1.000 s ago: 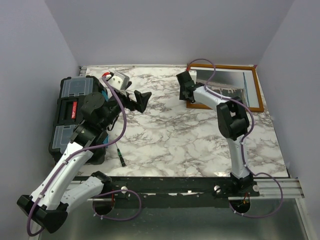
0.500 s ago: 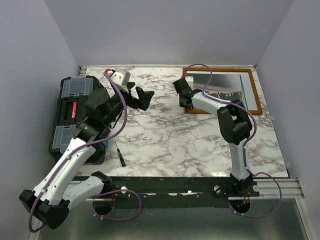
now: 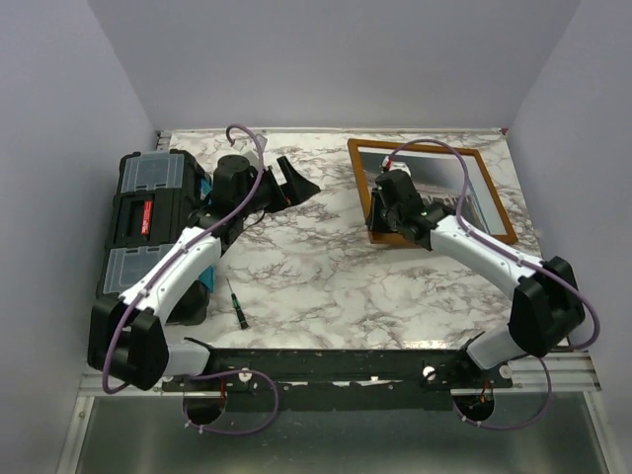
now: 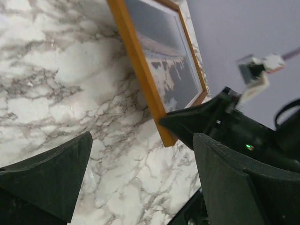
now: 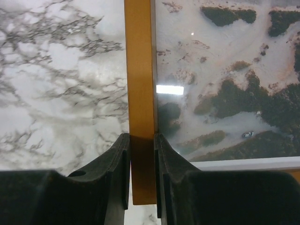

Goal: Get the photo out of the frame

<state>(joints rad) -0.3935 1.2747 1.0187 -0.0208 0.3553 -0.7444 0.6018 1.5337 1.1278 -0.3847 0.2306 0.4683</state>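
Overhead, the right arm is stretched forward and leftward, its right gripper [image 5: 141, 138] clamped on the left rail of the frame [image 5: 139, 70], one finger on each side. The left arm is reached forward, with the left gripper [image 3: 294, 180] held wide apart above the marble table [image 3: 326, 267] and holding nothing. The frame is held tilted at the far right, with the photo [image 5: 225, 61] inside it. Pale lilac walls enclose the table, and a black toolbox [image 3: 148, 212] is set at the left. The frame's near-left corner is visible just below the right gripper.
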